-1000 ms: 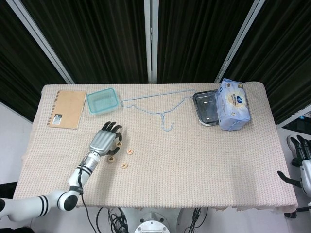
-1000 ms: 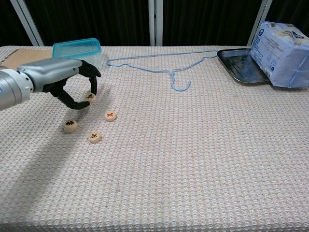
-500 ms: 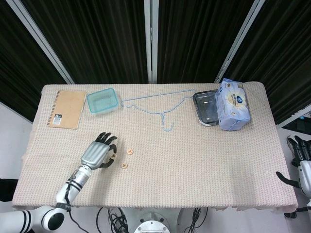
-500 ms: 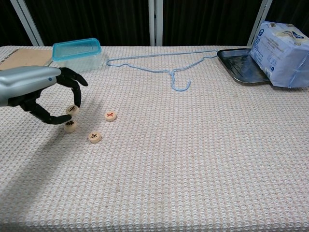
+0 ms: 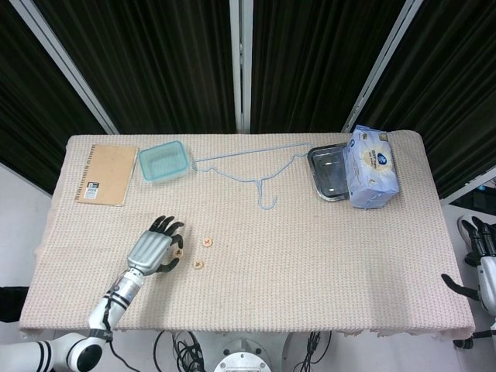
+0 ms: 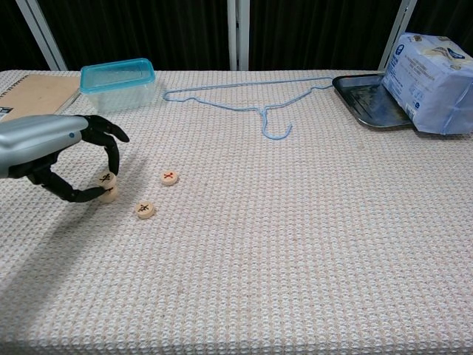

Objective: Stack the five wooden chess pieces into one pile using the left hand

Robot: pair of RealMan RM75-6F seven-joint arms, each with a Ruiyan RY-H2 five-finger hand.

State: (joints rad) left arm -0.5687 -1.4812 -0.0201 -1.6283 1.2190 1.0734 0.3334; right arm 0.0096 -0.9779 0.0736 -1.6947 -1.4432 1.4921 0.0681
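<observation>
In the chest view my left hand point(image 6: 59, 151) curls over the left part of the table and pinches a round wooden chess piece point(image 6: 108, 179) between thumb and fingertips. That piece sits on top of, or just above, another piece point(image 6: 109, 194); I cannot tell whether they touch. Two more pieces lie flat to the right, one point(image 6: 169, 177) further back and one point(image 6: 144, 210) nearer. From the head view the left hand point(image 5: 155, 249) curls round the pinched piece, and the two loose pieces point(image 5: 207, 242) point(image 5: 198, 264) show beside it. My right hand point(image 5: 479, 256) hangs off the table's right edge, fingers apart and holding nothing.
A teal plastic box point(image 6: 118, 76) and a brown notebook point(image 5: 107, 173) lie at the back left. A blue wire hanger point(image 6: 255, 100) stretches across the back middle. A metal tray point(image 6: 369, 100) with a tissue pack point(image 6: 432, 74) stands at the back right.
My left hand has drawn back toward the near left with the pinched piece and brought it over the piece lying there. The two loose pieces and the right hand have stayed put.
</observation>
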